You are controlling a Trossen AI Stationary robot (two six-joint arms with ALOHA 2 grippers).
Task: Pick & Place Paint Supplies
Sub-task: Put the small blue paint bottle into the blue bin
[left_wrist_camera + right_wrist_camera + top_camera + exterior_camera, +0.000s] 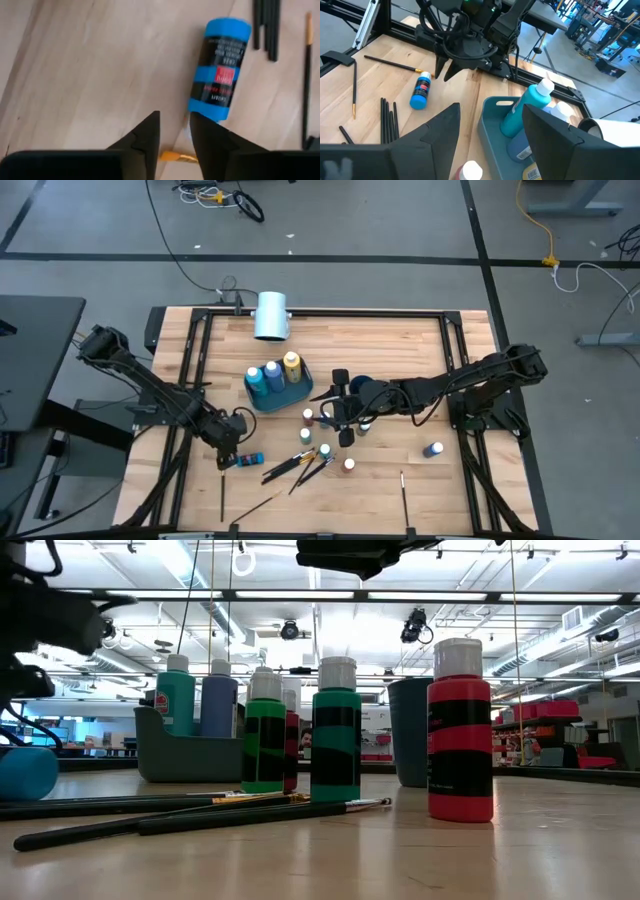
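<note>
The task is judged to be roughly a third done, as far as can be seen.

Furthest left on the tabletop (pixel 420 350), the left gripper (pixel 229 459) is held low beside a blue bottle (pixel 246 459) that lies on its side, uncollected. In the left wrist view its jaws are seen slightly parted with nothing between them, the fallen bottle lying just beyond their tips and an orange brush tip (pixel 177 157) showing under the gap. Whether they are parting or coming together cannot be told.

Close by, a lone dark brush (pixel 222 495) and a slanted brush (pixel 255 506) lie near the front edge, untouched.

Next, the blue tray (pixel 262 400) is found to hold three bottles: a teal bottle (pixel 256 378), a blue one (pixel 273 373) and a yellow bottle (pixel 291 364). These are counted as placed. The white cylinder (pixel 271 316) lies behind the tray and is no part of the work.

Toward the middle, a bundle of brushes (pixel 292 466) and several upright bottles remain loose, among them a green bottle (pixel 325 452) and a red bottle (pixel 348 466).

The right gripper (pixel 335 412) hangs over this cluster, just beside the tray. Its jaws are partly open and nothing is held.

Further right, one brush (pixel 403 488) and a blue-labelled bottle (pixel 434 450) stand apart, still to be gathered.
</note>
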